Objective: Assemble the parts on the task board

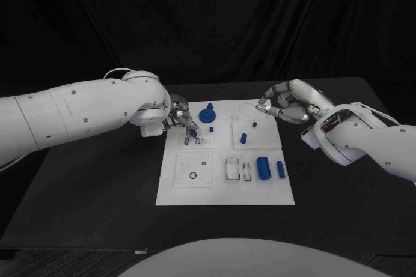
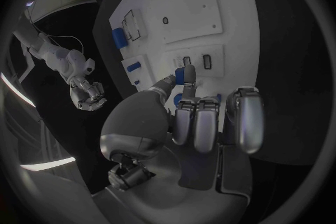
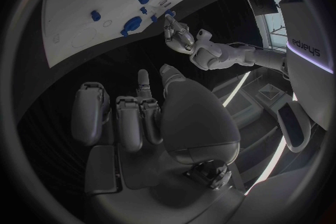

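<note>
You hold the small, rigid, likely light blue peg [image 2: 187, 75] pinched between the left hand's [image 1: 180, 118] fingers [image 2: 162, 85]; keep gripping its sides.

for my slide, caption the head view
Left hand pinches a small blue part over the task board; right hand hovers empty.

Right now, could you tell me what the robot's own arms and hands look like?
Both arms are smooth white shells with small dark dots. The left hand and right hand are silver metal with many segmented fingers. Thin pale cables loop at the left arm's wrist, and red and white wires show by the right arm's wrist.
</note>
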`<action>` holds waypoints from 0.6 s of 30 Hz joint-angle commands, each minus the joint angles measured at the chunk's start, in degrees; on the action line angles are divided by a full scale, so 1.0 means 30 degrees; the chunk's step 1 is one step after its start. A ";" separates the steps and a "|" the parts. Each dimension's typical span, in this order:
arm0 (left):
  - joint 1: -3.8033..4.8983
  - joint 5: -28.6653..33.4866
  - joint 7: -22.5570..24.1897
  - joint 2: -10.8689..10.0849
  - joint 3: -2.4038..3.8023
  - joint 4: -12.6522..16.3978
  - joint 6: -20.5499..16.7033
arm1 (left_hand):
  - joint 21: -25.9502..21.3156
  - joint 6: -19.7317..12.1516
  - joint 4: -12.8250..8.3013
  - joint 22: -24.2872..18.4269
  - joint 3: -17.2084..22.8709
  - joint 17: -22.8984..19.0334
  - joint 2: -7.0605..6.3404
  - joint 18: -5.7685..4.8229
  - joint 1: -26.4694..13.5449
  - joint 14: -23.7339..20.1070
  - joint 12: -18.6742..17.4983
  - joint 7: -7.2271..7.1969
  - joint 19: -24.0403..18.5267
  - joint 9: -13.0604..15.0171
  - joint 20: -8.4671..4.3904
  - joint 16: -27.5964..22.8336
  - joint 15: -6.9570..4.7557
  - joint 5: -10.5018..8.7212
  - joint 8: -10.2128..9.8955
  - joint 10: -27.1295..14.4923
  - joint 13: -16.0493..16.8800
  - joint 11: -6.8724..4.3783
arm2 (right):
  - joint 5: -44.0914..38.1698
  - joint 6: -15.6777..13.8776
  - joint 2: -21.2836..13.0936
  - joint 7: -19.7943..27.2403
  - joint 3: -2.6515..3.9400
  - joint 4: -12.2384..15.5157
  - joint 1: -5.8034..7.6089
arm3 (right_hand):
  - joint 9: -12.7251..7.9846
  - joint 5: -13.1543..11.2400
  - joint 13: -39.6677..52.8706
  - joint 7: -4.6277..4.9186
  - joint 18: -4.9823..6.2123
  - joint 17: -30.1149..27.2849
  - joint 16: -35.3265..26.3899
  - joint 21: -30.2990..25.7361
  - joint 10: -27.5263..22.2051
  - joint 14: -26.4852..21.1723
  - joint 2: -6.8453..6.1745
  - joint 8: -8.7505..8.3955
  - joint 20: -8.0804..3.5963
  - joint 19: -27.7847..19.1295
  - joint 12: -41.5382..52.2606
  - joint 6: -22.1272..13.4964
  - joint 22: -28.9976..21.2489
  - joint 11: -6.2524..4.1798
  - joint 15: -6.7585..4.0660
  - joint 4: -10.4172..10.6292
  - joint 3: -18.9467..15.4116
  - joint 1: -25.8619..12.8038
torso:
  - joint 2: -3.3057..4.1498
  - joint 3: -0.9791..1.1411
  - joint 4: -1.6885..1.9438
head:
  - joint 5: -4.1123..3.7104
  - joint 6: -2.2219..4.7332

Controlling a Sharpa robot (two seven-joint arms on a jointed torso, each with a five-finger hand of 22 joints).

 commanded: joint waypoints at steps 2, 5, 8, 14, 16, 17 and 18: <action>-0.0083 0.0555 -0.0034 0.0063 0.0010 -0.0037 -0.0066 | 0.0185 0.0116 -0.0347 0.3902 0.1932 0.5077 -0.0257 -0.0302 0.0064 0.2053 0.0048 -0.0408 0.0229 0.0635 -0.0226 0.0253 -0.0280 0.0874 -0.0100 0.2096 0.5044 -0.0262 | -0.0012 0.0043 0.0005 -0.0311 0.0011 0.0009 -0.0066 | 0.0226 0.0437 0.5153 -0.0104 -0.0432 0.5308 0.0472 -0.0395 0.2088 0.2086 0.0338 0.0281 0.0031 -0.0104 0.0318 -0.0194 0.3759 0.0161 0.0074 0.0189 -0.0110 -0.0525 | 0.0018 -0.0002 -0.0025 | 0.0067 -0.0002; -0.0120 0.0568 -0.0056 0.0099 0.0009 -0.0063 -0.0031 | 0.0164 0.0107 -0.0334 0.3896 0.1951 0.5077 -0.0260 -0.0298 0.0043 0.2053 0.0048 -0.0403 0.0220 0.0645 -0.0226 0.0253 -0.0277 0.0867 -0.0105 0.2096 0.5044 -0.0258 | -0.0012 0.0028 0.0028 -0.0301 0.0011 0.0000 -0.0087 | 0.0226 0.0437 0.5153 -0.0104 -0.0432 0.5308 0.0472 -0.0395 0.2088 0.2086 0.0338 0.0281 0.0031 -0.0104 0.0318 -0.0194 0.3759 0.0161 0.0074 0.0189 -0.0110 -0.0525 | 0.0022 -0.0012 -0.0022 | 0.0103 -0.0002; -0.0150 0.0574 -0.0048 0.0126 0.0008 -0.0081 -0.0017 | 0.0171 0.0100 -0.0315 0.3899 0.1988 0.5077 -0.0246 -0.0300 0.0021 0.2053 0.0048 -0.0401 0.0223 0.0659 -0.0224 0.0253 -0.0274 0.0863 -0.0110 0.2096 0.5044 -0.0256 | -0.0012 0.0020 0.0040 -0.0291 0.0011 -0.0005 -0.0101 | 0.0226 0.0437 0.5153 -0.0104 -0.0432 0.5308 0.0472 -0.0395 0.2088 0.2086 0.0338 0.0281 0.0031 -0.0104 0.0318 -0.0194 0.3759 0.0161 0.0074 0.0189 -0.0110 -0.0525 | 0.0024 -0.0011 -0.0023 | 0.0148 -0.0002; -0.0254 0.0579 -0.0005 0.0165 0.0007 -0.0131 -0.0125 | 0.0171 0.0100 -0.0315 0.3899 0.1988 0.5077 -0.0246 -0.0300 0.0021 0.2053 0.0048 -0.0401 0.0223 0.0659 -0.0224 0.0253 -0.0274 0.0863 -0.0110 0.2096 0.5044 -0.0256 | -0.0012 -0.0024 0.0039 -0.0254 0.0011 -0.0017 -0.0124 | 0.0226 0.0437 0.5153 -0.0104 -0.0432 0.5308 0.0472 -0.0395 0.2088 0.2086 0.0338 0.0281 0.0031 -0.0104 0.0318 -0.0194 0.3759 0.0161 0.0074 0.0189 -0.0110 -0.0525 | 0.0014 0.0002 -0.0014 | 0.0137 -0.0002; -0.0316 0.0580 0.0007 0.0167 0.0006 -0.0146 -0.0196 | 0.0171 0.0100 -0.0315 0.3899 0.1988 0.5077 -0.0246 -0.0300 0.0021 0.2053 0.0048 -0.0401 0.0223 0.0659 -0.0224 0.0253 -0.0274 0.0863 -0.0110 0.2096 0.5044 -0.0256 | -0.0012 -0.0023 0.0033 -0.0242 0.0011 -0.0019 -0.0131 | 0.0226 0.0437 0.5153 -0.0104 -0.0432 0.5308 0.0472 -0.0395 0.2088 0.2086 0.0338 0.0281 0.0031 -0.0104 0.0318 -0.0194 0.3759 0.0161 0.0074 0.0189 -0.0110 -0.0525 | 0.0010 -0.0003 -0.0011 | 0.0128 -0.0002; -0.0342 0.0580 0.0018 0.0162 0.0006 -0.0147 -0.0251 | 0.0193 0.0088 -0.0300 0.3906 0.2040 0.5077 -0.0227 -0.0305 0.0005 0.2053 0.0048 -0.0399 0.0233 0.0676 -0.0223 0.0253 -0.0271 0.0866 -0.0116 0.2096 0.5044 -0.0254 | -0.0012 -0.0023 0.0031 -0.0239 0.0011 -0.0022 -0.0135 | 0.0226 0.0437 0.5153 -0.0104 -0.0432 0.5308 0.0472 -0.0395 0.2088 0.2086 0.0338 0.0281 0.0031 -0.0104 0.0318 -0.0194 0.3759 0.0161 0.0074 0.0189 -0.0110 -0.0525 | 0.0007 -0.0003 -0.0019 | 0.0135 -0.0002; -0.0365 0.0580 0.0032 0.0161 0.0006 -0.0151 -0.0312 | 0.0193 0.0088 -0.0300 0.3906 0.2040 0.5077 -0.0227 -0.0305 0.0005 0.2053 0.0048 -0.0399 0.0233 0.0676 -0.0223 0.0253 -0.0271 0.0866 -0.0116 0.2096 0.5044 -0.0254 | -0.0012 -0.0021 0.0030 -0.0236 0.0011 -0.0027 -0.0139 | 0.0226 0.0437 0.5153 -0.0104 -0.0432 0.5308 0.0472 -0.0395 0.2088 0.2086 0.0338 0.0281 0.0031 -0.0104 0.0318 -0.0194 0.3759 0.0161 0.0074 0.0189 -0.0110 -0.0525 | 0.0007 -0.0006 -0.0018 | 0.0133 -0.0002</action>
